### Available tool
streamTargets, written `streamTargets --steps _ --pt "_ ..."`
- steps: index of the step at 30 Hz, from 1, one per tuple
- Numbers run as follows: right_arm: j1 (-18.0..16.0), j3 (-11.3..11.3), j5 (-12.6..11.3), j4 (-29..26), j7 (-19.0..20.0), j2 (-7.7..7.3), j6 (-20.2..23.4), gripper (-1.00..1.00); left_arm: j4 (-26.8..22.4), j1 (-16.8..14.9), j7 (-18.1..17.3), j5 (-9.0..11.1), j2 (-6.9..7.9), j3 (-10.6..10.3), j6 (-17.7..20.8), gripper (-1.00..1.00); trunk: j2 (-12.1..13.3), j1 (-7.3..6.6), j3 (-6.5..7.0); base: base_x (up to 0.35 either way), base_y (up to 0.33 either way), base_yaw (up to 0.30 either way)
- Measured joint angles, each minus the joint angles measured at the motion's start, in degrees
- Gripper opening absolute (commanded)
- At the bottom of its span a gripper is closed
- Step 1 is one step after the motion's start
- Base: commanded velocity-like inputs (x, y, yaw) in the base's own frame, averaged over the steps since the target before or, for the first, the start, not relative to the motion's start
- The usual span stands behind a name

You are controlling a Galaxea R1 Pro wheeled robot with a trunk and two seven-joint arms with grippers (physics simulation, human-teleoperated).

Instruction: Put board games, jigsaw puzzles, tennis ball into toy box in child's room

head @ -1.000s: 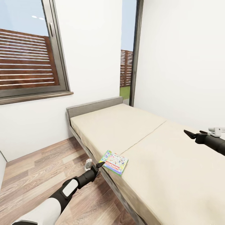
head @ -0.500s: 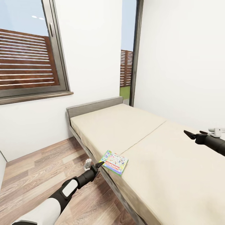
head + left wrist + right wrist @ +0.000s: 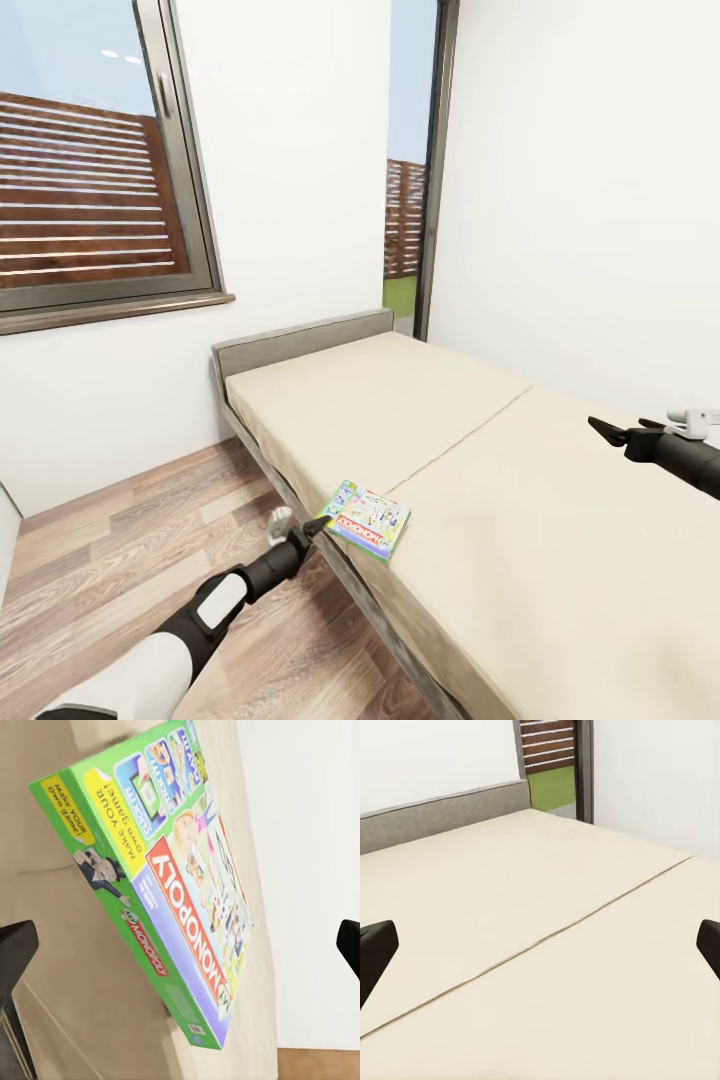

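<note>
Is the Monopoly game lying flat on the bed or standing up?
Lying flat. The board game rests cover-up on the bed at the mattress edge, just ahead of the open left pincer.

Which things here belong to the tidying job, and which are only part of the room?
For the job:
- board game, a green Monopoly box at the bed's near edge
- left pincer, open, just beside the box
- right pincer, open, over the mattress

Only the room:
- bed
- window
- wooden floor

Board game [image 3: 369,520]: green box, red-white Monopoly banner, yellow tags. Bed [image 3: 560,560]: beige mattress, grey frame. Floor [image 3: 120,560]: brown wood planks.
</note>
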Motion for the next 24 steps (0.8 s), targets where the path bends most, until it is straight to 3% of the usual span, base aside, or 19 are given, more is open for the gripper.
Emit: streamTargets --steps 7,20,24 --pt "0.01 0.00 0.00 -0.22 0.00 0.00 0.01 1.00 0.03 -0.09 0.14 0.01 1.24 0.01 -0.77 1.00 0.00 0.00 0.00 0.000 0.000 0.000" --pt "0.29 0.00 0.00 -0.38 -0.01 0.00 -0.01 1.00 0.11 -0.13 1.37 -0.01 1.88 0.43 -1.20 1.00 0.00 0.00 0.00 0.000 0.000 0.000" --pt "0.40 0.00 0.00 -0.42 -0.01 0.00 -0.01 1.00 0.11 -0.13 2.18 -0.05 1.96 2.23 -1.46 1.00 0.00 0.00 0.00 0.000 0.000 0.000"
